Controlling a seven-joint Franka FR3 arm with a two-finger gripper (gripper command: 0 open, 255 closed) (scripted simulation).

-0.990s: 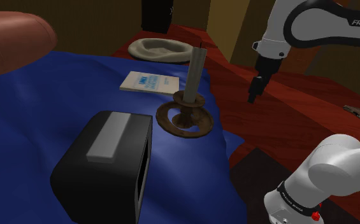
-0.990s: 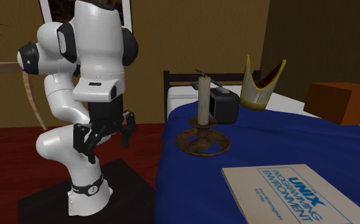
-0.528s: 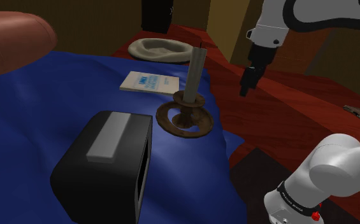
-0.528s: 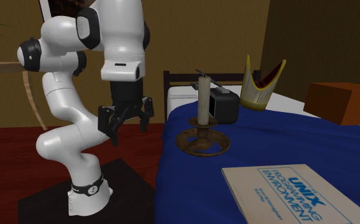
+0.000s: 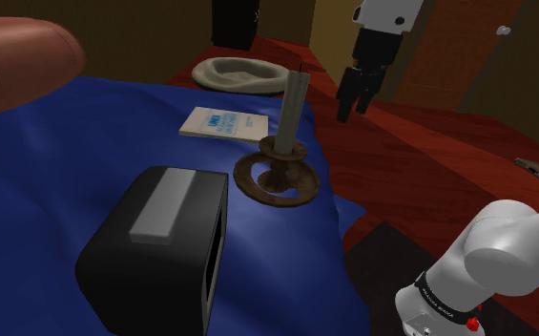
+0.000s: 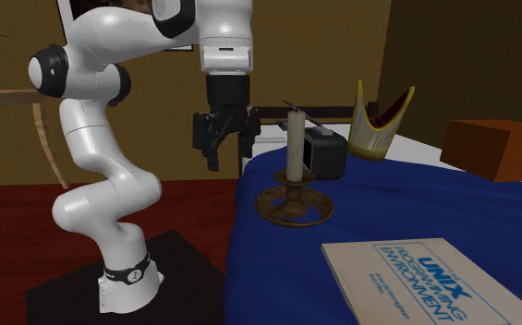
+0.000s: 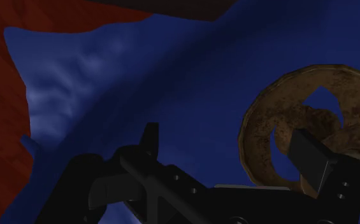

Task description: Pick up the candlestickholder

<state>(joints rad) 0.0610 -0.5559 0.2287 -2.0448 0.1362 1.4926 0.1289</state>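
The candlestick holder (image 5: 276, 174) is a rusty brown ring-shaped dish with a pale grey candle (image 5: 293, 103) upright in it. It stands on the blue bedcover (image 5: 57, 181) near the cover's edge. In the second exterior view the holder (image 6: 293, 205) sits right of my black gripper (image 6: 230, 155). The gripper (image 5: 350, 103) hangs open in the air beside the bed, higher than the holder and apart from it, level with the candle's upper part. Seen from the wrist, the holder's ring (image 7: 312, 121) lies beyond one fingertip; nothing is between the fingers of the gripper (image 7: 229, 149).
A black box (image 5: 157, 248) stands on the cover in front of the holder. A white book (image 5: 221, 124) and a beige dish (image 5: 238, 74) lie behind it. A gold curved object (image 6: 379, 120) stands at the bed's far end. Red-brown floor (image 5: 420, 181) borders the bed.
The gripper has risen and swung toward the bed, ending close to the candle's side. Its fingers stay apart. The holder and the other things have not moved.
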